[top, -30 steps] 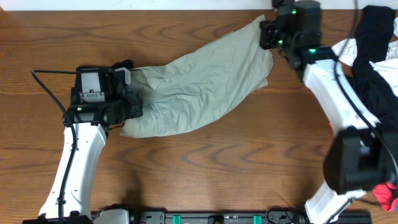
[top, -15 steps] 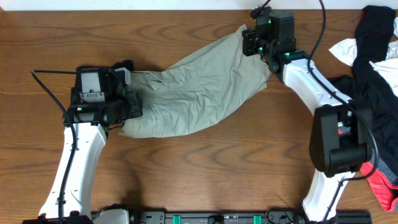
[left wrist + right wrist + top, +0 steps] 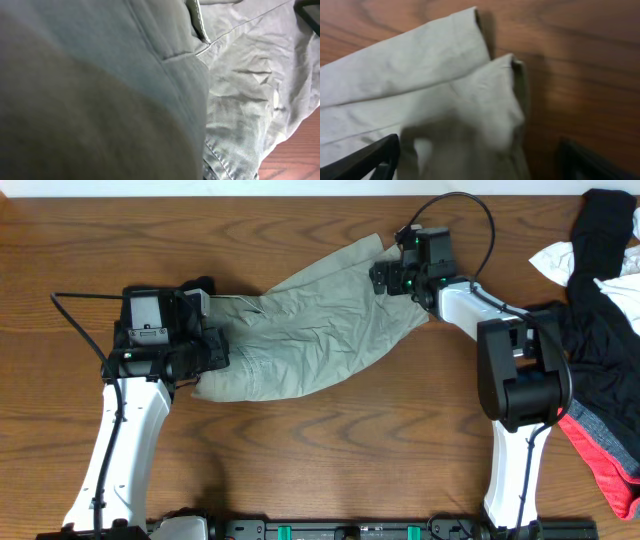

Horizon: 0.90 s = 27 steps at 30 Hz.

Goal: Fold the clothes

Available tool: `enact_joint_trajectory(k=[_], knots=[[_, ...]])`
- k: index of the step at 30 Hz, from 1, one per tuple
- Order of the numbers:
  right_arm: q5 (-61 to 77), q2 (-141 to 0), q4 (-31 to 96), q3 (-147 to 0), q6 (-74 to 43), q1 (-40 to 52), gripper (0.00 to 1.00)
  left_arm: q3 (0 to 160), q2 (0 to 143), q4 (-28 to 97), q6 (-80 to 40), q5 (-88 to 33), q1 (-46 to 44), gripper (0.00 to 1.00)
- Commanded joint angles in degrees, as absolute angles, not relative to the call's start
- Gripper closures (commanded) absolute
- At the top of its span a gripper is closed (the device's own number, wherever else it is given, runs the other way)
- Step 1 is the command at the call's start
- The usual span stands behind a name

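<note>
Right gripper (image 3: 385,277) now stands with its jaws wide apart over the far leg of the shorts (image 3: 320,330). In its wrist view the two dark fingers (image 3: 370,156) sit at the bottom corners, and the doubled hem (image 3: 495,85) lies loose on the wood between them, gripped by neither. A second ago this gripper was up at the far edge of the table (image 3: 330,450), at the tip of that leg, and the leg reached out toward the far right. Since then the arm has swung in leftward and nearer the middle, its forearm now bent back sharply on itself. The leg's end has come in with it, so the shorts lie shorter and more bunched than before. Left gripper (image 3: 208,328) has not moved: it is closed on the waist end of the shorts at the left. Its wrist view is filled by pale green cloth pressed close to the lens, with a seam and a strip of wood at the lower right. The shorts lie slantwise across the middle of the table, from the left gripper up to the right one. At the right edge the black garment (image 3: 600,250) and white garment (image 3: 555,258) lie as they did, and with the arm drawn away more of the pink garment (image 3: 605,475) shows at the lower right.
</note>
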<state>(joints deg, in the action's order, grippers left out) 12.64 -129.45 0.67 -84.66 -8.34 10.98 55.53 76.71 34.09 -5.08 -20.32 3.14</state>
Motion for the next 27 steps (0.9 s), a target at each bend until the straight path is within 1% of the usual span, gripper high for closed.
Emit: enact_joint_trajectory(k=[1, 6, 11, 12, 14, 15, 16, 17, 18, 21, 22, 23, 24, 27], knots=[[14.00, -125.43, 1.30, -84.71, -8.71, 8.78, 0.01, 56.27, 76.51, 34.02, -4.93, -19.88, 3.03, 0.94], [14.94, -117.78, 6.39, -84.71, -8.67, 6.83, 0.01, 56.27, 76.51, 34.02, -4.93, -19.86, 3.03, 0.93], [21.21, -112.68, 15.75, -84.71, -5.30, 6.33, 0.01, 56.27, 76.51, 34.02, -4.93, -19.86, 3.03, 0.94], [23.33, -112.66, 17.28, -84.71, -3.90, 6.66, 0.04, 56.27, 76.51, 34.02, -4.93, -19.86, 3.03, 0.93], [26.83, -113.06, 19.70, -84.68, -0.97, 7.40, 0.17, 56.27, 76.51, 34.00, -4.93, -19.86, 3.03, 0.94], [27.27, -113.54, 21.15, -84.68, 0.64, 8.08, 0.25, 56.27, 76.51, 34.00, -4.93, -19.86, 3.03, 0.93], [27.09, -114.06, 22.20, -84.68, 2.02, 8.67, 0.37, 56.27, 76.51, 34.00, -4.93, -19.86, 3.03, 0.94], [26.79, -114.63, 22.76, -84.68, 3.07, 9.15, 0.46, 56.27, 76.51, 34.00, -4.95, -19.86, 3.03, 0.94], [26.52, -115.33, 23.00, -84.68, 3.84, 9.61, 0.51, 56.27, 76.51, 34.02, -4.95, -19.86, 3.03, 0.93], [22.96, -117.78, 23.07, -84.68, 3.92, 10.52, 0.50, 56.27, 76.51, 34.06, -4.95, -19.90, 3.03, 0.94], [22.11, -118.80, 23.18, -84.68, 3.95, 10.59, 0.48, 56.27, 76.51, 34.13, -4.95, -19.90, 3.03, 0.94], [21.89, -120.14, 23.31, -84.68, 3.95, 10.57, 0.41, 56.27, 76.51, 34.24, -4.95, -19.88, 3.03, 0.93], [21.85, -121.21, 23.53, -84.68, 3.95, 10.57, 0.38, 56.27, 76.51, 34.41, -4.95, -19.86, 3.03, 0.93], [21.76, -124.55, 25.43, -84.68, 3.92, 10.35, 0.37, 56.23, 76.51, 34.70, -4.95, -19.86, 3.03, 0.93]])
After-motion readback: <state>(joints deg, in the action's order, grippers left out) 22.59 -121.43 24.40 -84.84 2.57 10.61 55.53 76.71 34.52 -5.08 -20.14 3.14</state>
